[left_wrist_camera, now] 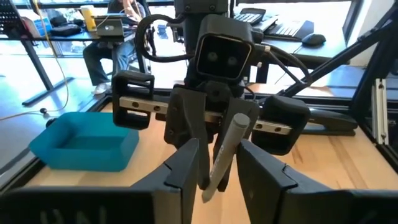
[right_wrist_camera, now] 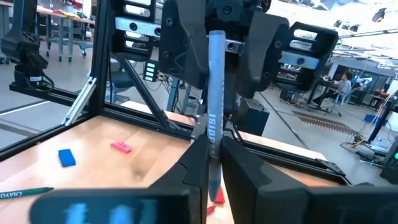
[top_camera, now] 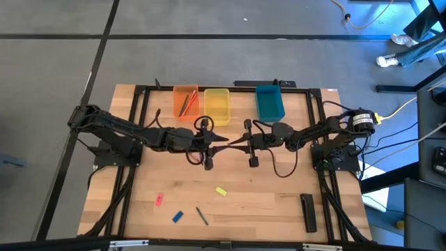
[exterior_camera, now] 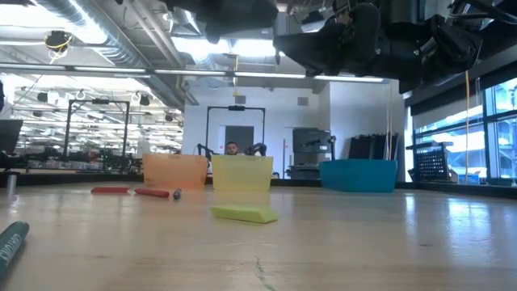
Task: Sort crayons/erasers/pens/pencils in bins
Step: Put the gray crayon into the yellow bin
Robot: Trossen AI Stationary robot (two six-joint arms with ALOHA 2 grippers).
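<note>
Fingers [right_wrist_camera: 198,163] pinch grey crayon [right_wrist_camera: 215,93], tip hidden.

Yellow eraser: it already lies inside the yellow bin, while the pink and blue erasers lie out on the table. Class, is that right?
Not quite. The yellow eraser is not in the yellow bin. It lies on the table, well apart from the bin, as the high view shows. The rest stands: the pink eraser and the blue eraser do lie out on the table.
</note>
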